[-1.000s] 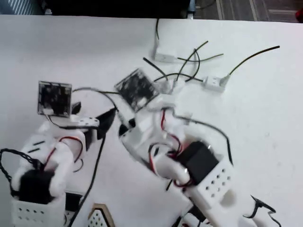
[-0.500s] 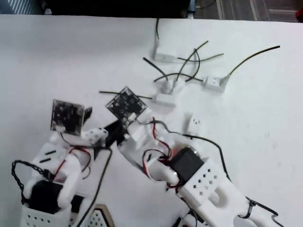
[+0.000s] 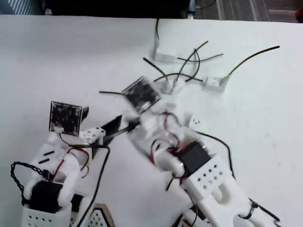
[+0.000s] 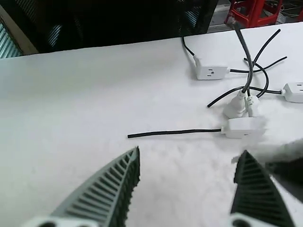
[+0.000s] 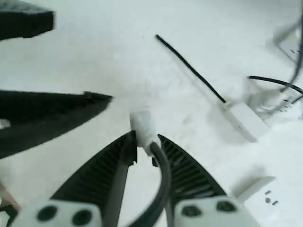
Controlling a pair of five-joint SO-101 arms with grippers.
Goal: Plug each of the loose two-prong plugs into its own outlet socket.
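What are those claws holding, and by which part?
The right gripper pinches a white plug near its cord end; the left gripper is open, empty.

Left claw (image 4: 184, 177) is spread wide, fingers well apart. Right claw (image 5: 144, 142) is clamped on a white plug (image 5: 142, 124). In the high view, the right arm (image 3: 194, 163) extends diagonally forward beside the left arm (image 3: 57, 165).

A white table (image 3: 57, 47) spreads across the high view. A blue slatted panel (image 3: 16, 5) sits in the upper left corner, and grey patterned floor (image 3: 251, 9) shows at upper right. A wood-rimmed perforated plate (image 3: 99, 216) lies at the bottom edge. Beyond the table's far edge, in the left wrist view, stands a red metal frame (image 4: 251, 12).
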